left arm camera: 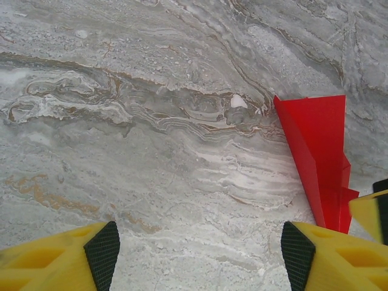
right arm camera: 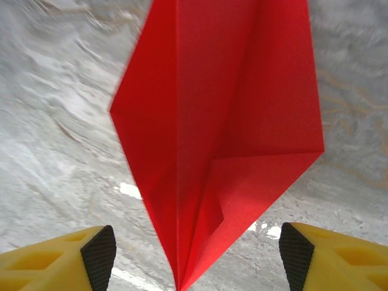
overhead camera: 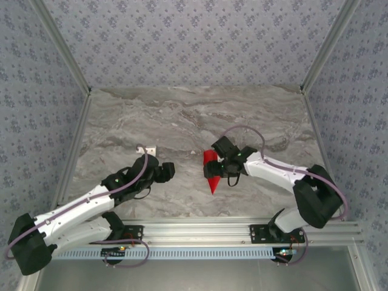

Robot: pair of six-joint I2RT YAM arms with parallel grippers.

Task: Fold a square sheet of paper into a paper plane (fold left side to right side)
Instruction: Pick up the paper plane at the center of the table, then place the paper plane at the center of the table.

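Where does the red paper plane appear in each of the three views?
Top external: the paper plane lies right of centre, tip pointing down the picture.
Left wrist: paper plane at the right edge.
Right wrist: paper plane centred, tip at the bottom edge.
Shared landmark: the grey marbled table under it.

Bench [overhead camera: 182, 115] lies open across the upper half of the frame; at centre the paper plane [overhead camera: 211, 173] obstructs passage, a small white object [overhead camera: 146, 150] sits to its left, and patterned walls [overhead camera: 36, 121] close both sides.

Walls [overhead camera: 194, 36]: blue-grey floral wallpaper on three sides | table [overhead camera: 182, 115]: grey veined marble pattern | near edge: aluminium rail [overhead camera: 200, 225] | light: even, diffuse
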